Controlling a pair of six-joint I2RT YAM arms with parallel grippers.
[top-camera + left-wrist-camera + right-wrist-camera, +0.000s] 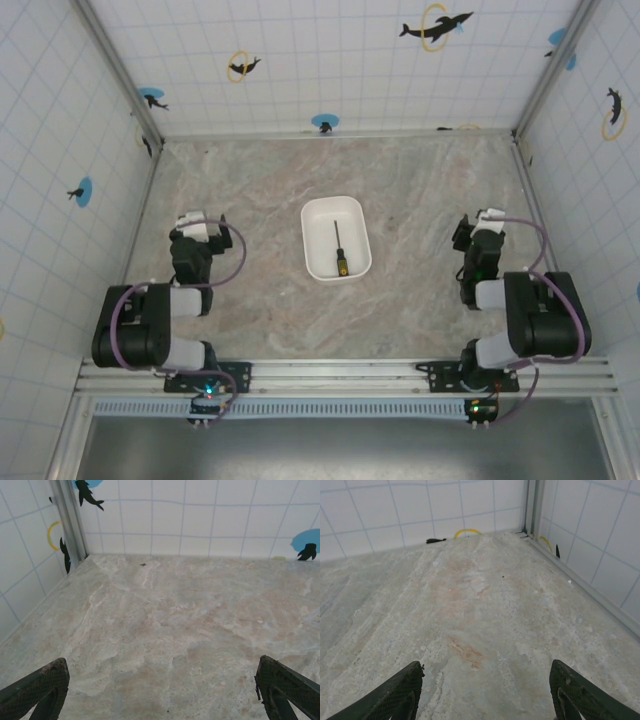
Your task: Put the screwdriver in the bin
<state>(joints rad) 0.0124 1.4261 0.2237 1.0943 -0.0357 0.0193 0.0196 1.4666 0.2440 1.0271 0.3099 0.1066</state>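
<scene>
Screwdriver (pixel 339 247) lies flat inside bin (pixel 322 222), yellow-black handle toward arms, shaft toward back wall. Bin sits mid-table (pixel 430 190), between the two arms, well apart from both. Left gripper (pixel 161 677) released: fingers (pixel 37 687) spread wide, nothing between, bare table beneath. Right gripper (pixel 487 680) likewise released, fingers wide apart, empty, near right wall.

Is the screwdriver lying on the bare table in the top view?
No, the screwdriver lies inside the bin, its yellow and black handle toward the near end.
</scene>
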